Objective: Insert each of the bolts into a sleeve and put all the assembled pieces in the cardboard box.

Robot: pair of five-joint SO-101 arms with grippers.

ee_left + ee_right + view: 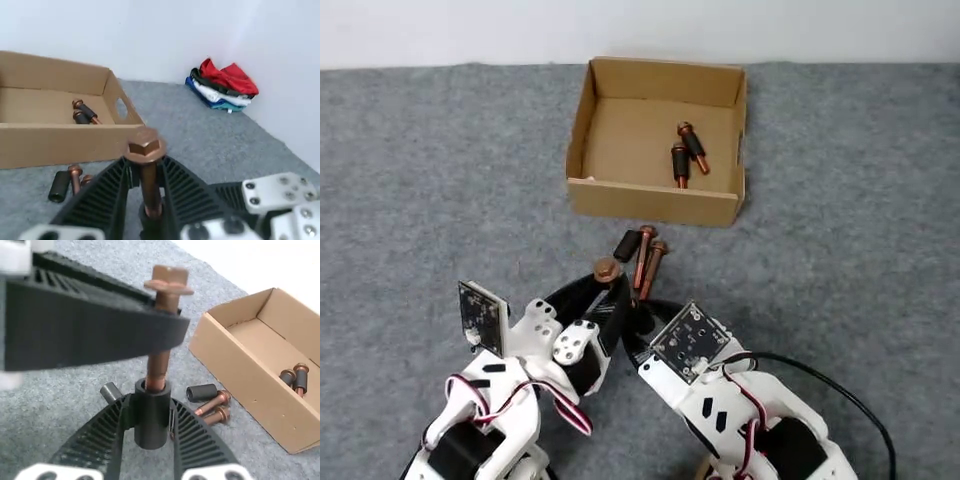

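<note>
My left gripper [145, 172] is shut on a copper bolt [145, 150], held upright with its hex head on top. The bolt's [161, 355] lower end sits in the top opening of a black sleeve [150, 420], on which my right gripper [150, 432] is shut. In the high view both grippers meet just in front of the cardboard box [650, 205], left gripper [610, 285], right gripper [638, 322]. Two assembled pieces [685, 155] lie inside the box. Two loose bolts [648, 262] and a loose sleeve [627, 245] lie on the carpet before the box.
Another dark sleeve [109, 391] lies on the carpet close behind the held one. A pile of folded clothes [222, 85] sits by the wall, far off. Grey carpet stretches open to both sides of the box.
</note>
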